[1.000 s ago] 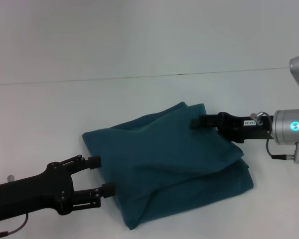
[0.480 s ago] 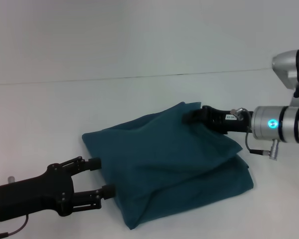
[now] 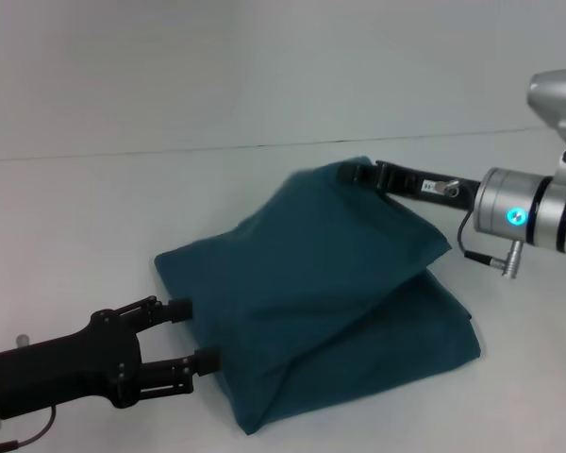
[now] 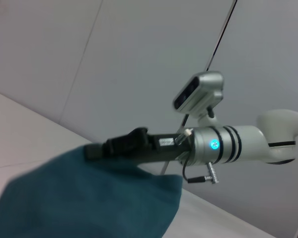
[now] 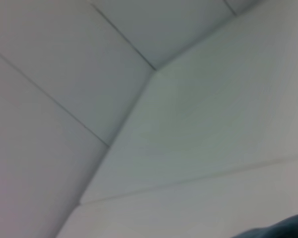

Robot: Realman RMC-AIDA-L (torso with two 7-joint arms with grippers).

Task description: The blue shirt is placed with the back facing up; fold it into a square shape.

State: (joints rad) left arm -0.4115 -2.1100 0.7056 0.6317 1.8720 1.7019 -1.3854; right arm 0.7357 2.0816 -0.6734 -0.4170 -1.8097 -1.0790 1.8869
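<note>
Head view showed the left end effector point(image 3: 181, 334) nearest the camera, low at the left side of the white bench point(image 3: 66, 217). Its two black fingers point(image 3: 204, 359) stood apart at their full spread, their tips touching or just short of the near-left edge of the blue shirt point(image 3: 311, 321); I could not tell whether any cloth lay between them.

The blue shirt sat in the middle of the bench as a thick, already-doubled bundle, roughly four-sided, with no lettering showing. Its lower layers lay flat, while the top layer rose like a tent toward the far right.

Farther back, the right end effector point(image 3: 357, 173) had pinched the peak of that raised layer, fingers closed on the fabric and holding it clear of the layers beneath. The left wrist view agreed, showing the right end effector point(image 4: 97, 151) gripping the crest of the blue shirt point(image 4: 84, 198).

By my reading, a fold was in hand: the lifted flap was being carried across. The next move would call for laying that flap down with its edges matching the layers below, then releasing.
</note>
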